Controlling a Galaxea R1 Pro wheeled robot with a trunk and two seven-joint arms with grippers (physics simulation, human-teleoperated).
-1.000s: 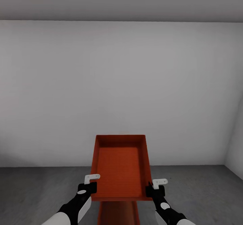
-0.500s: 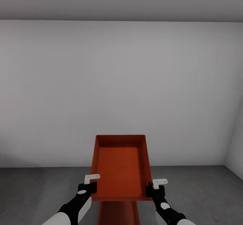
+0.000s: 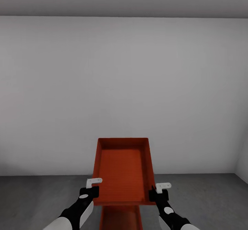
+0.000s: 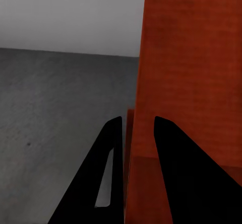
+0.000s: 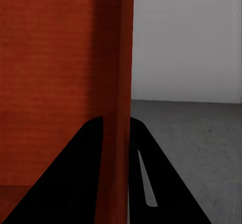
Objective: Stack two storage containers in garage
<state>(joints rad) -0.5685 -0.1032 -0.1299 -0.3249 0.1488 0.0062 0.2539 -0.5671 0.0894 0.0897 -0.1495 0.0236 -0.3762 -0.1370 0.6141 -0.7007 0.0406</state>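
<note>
One red-orange storage container [image 3: 122,169] is held level in front of me above the dark grey floor [image 3: 41,199] of the garage. My left gripper [image 3: 93,188] is shut on its left wall near the front corner, and my right gripper [image 3: 155,191] is shut on its right wall. The left wrist view has the left gripper [image 4: 136,133] straddling that container's wall [image 4: 191,58]. The right wrist view has the right gripper [image 5: 116,128] clamped on the other wall [image 5: 50,58]. A second storage container [image 3: 120,219] shows directly beneath the held one, at the picture's lower edge.
A plain white wall [image 3: 124,85] stands straight ahead and meets the concrete floor a short way beyond the container. Another white wall [image 3: 243,161] closes the corner at far right. Bare grey floor [image 3: 206,202] lies on both sides of the containers.
The whole head view has shifted: the wall's top edge sits higher and its base lower, so the camera has moved toward the wall. Both grippers and the held container keep their places.
</note>
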